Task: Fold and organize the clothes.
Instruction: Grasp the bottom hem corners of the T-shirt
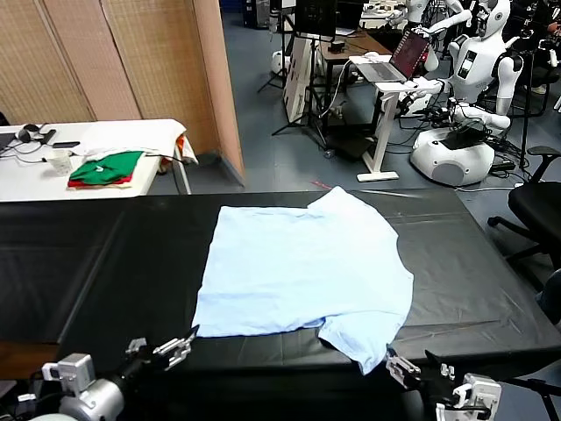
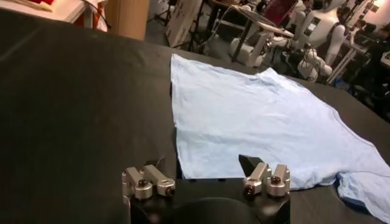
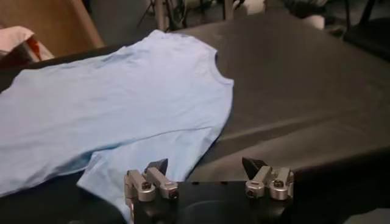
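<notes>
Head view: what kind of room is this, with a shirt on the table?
Probably a robotics lab. White humanoid robots stand at the back beside a laptop on a stand, and a light-blue T-shirt lies spread on a black table.

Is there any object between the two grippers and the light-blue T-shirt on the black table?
Nothing visible. The left gripper and the right gripper, both open, wait at the near edge of the black table. Only bare tabletop lies between each and the T-shirt, spread flat.
</notes>
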### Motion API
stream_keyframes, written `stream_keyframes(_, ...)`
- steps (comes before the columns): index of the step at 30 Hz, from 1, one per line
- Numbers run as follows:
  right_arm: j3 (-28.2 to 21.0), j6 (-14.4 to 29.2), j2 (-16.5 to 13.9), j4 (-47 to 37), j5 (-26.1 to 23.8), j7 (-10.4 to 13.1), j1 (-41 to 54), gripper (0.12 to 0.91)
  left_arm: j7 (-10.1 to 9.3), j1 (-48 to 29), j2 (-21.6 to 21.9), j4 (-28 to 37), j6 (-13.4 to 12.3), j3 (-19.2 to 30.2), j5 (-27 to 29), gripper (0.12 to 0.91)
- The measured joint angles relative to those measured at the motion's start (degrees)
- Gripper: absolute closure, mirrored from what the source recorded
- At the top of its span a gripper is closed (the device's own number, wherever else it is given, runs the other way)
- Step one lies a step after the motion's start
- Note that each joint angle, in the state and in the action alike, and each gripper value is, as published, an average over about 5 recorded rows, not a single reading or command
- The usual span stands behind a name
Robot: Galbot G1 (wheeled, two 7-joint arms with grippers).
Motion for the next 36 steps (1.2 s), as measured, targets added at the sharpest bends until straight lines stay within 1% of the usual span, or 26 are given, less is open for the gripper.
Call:
stream_keyframes(2, -0.4, 0.1, 0.1, -0.3, -0.6, -0.1, 0.2, 0.118, -0.01, -0.2, -0.3, 0.5, -0.3, 0.3, 0.5, 0.123)
stream_keyframes(6, -2.0, 0.2, 0.7, -1.5, -2.7, -0.2, 1.1, 0.118, 0.19, -0.6, -1.2, 2.2, -1.2, 1.7, 3.0, 0.123)
stream_keyframes(13, -4.7, 0.6, 1.3, -3.0, -5.5, -0.3, 1.6, 0.119, 0.21, -1.9, -2.7, 4.7, -2.1, 4.4, 7.2, 0.126)
stream_keyframes(16, -5.2, 0.9, 1.5, -3.4, -6.0, -0.4, 1.6, 0.147, 0.25, -2.3, -3.4, 5.4, -2.5, 5.7, 9.1, 0.147)
stream_keyframes(19, -5.5, 1.1, 1.6, -3.6, -6.2, -0.6, 1.6, 0.232, 0.26, -2.7, -3.8, 5.9, -2.7, 6.8, 10.6, 0.192)
stream_keyframes(21, -5.6, 1.1, 1.6, -3.8, -6.3, -0.7, 1.6, 0.327, 0.26, -3.0, -3.9, 6.3, -2.9, 7.4, 11.3, 0.226)
stream_keyframes(25, -5.8, 1.3, 1.9, -4.5, -6.3, -0.8, 1.8, 0.56, 0.25, -3.7, -4.2, 7.1, -3.2, 8.3, 12.0, 0.296)
stream_keyframes(26, -5.9, 1.4, 2.0, -4.6, -6.2, -0.8, 1.8, 0.633, 0.25, -3.9, -4.3, 7.3, -3.3, 8.4, 12.1, 0.326)
stream_keyframes(28, -6.0, 1.6, 2.1, -4.9, -6.1, -0.9, 1.8, 0.735, 0.24, -4.1, -4.4, 7.5, -3.3, 8.7, 12.4, 0.381)
stream_keyframes(29, -6.0, 1.8, 2.1, -5.0, -6.1, -0.9, 1.7, 0.788, 0.23, -4.2, -4.5, 7.7, -3.4, 8.9, 12.6, 0.422)
stream_keyframes(31, -6.1, 2.1, 2.1, -5.1, -6.0, -0.9, 1.6, 0.845, 0.18, -4.3, -4.6, 7.9, -3.5, 9.2, 12.9, 0.494)
stream_keyframes(32, -6.1, 2.2, 2.2, -5.1, -5.9, -1.0, 1.5, 0.866, 0.15, -4.3, -4.6, 8.0, -3.5, 9.3, 13.0, 0.553)
stream_keyframes(35, -6.0, 2.1, 2.0, -4.4, -5.0, -0.8, 1.0, 0.885, 0.08, -4.3, -4.7, 8.1, -3.5, 9.4, 13.2, 0.714)
stream_keyframes(36, -5.9, 1.9, 1.9, -4.0, -4.6, -0.7, 0.8, 0.885, 0.05, -4.3, -4.8, 8.1, -3.5, 9.5, 13.2, 0.755)
